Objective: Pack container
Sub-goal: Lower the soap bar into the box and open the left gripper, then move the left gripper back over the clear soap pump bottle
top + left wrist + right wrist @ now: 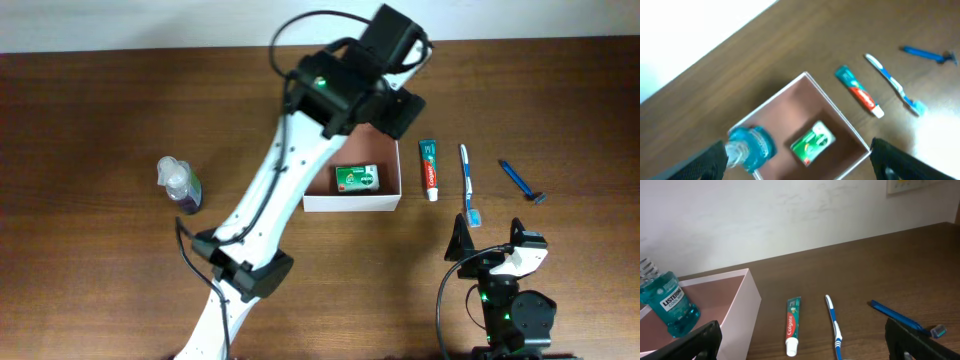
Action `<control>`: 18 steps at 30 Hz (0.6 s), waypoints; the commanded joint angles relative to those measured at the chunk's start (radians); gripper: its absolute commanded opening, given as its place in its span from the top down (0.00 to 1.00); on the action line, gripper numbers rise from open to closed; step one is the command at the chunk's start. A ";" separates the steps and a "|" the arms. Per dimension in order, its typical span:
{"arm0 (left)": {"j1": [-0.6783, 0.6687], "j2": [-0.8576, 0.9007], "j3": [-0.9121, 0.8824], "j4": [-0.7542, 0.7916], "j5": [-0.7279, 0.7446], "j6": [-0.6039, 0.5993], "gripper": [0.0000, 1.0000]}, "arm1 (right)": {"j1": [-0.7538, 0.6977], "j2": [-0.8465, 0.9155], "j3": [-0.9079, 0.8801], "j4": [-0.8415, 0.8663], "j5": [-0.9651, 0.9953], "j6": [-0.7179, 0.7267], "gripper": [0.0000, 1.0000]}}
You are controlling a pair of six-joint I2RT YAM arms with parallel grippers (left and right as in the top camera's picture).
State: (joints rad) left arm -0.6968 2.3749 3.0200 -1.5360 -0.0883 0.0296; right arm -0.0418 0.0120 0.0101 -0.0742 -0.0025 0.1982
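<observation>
The container (350, 204) is a shallow white-walled box with a reddish-brown inside, standing mid-table. A green soap box (356, 177) lies flat in it. A blue mouthwash bottle (669, 305) leans at a slant in the container's (742, 312) far corner, hidden under my left arm in the overhead view. My left gripper (800, 167) hangs over the container (805, 76) with its jaws wide open. The bottle (751, 147) is close beside its left finger, and the green box (812, 142) lies between the fingers, lower down. My right gripper (490, 240) stands open near the table's front right, holding nothing.
Right of the container lie a toothpaste tube (430, 168), a blue-and-white toothbrush (467, 183) and a blue razor (521, 181), side by side. A clear bottle with a dark base (178, 185) stands at the left. My left arm slants from the front edge to the container.
</observation>
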 commanded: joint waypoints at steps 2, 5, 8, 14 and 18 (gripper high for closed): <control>0.069 -0.043 0.121 -0.131 -0.115 -0.140 0.07 | -0.006 -0.008 -0.005 -0.005 -0.009 -0.011 0.01; 0.117 -0.079 0.117 -0.151 -0.134 -0.146 0.07 | -0.006 -0.008 -0.005 -0.005 -0.009 -0.011 0.01; 0.164 -0.111 0.117 -0.152 -0.134 -0.167 0.07 | -0.006 -0.008 -0.005 -0.005 -0.009 -0.011 0.01; 0.248 -0.184 0.076 -0.152 -0.137 -0.163 0.07 | -0.006 -0.008 -0.005 -0.005 -0.009 -0.010 0.01; 0.288 -0.271 -0.066 -0.152 -0.137 -0.164 0.07 | -0.006 -0.008 -0.005 -0.005 -0.009 -0.011 0.02</control>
State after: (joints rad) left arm -0.4343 2.1876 3.0428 -1.6848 -0.2115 -0.1215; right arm -0.0418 0.0120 0.0101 -0.0742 -0.0025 0.1978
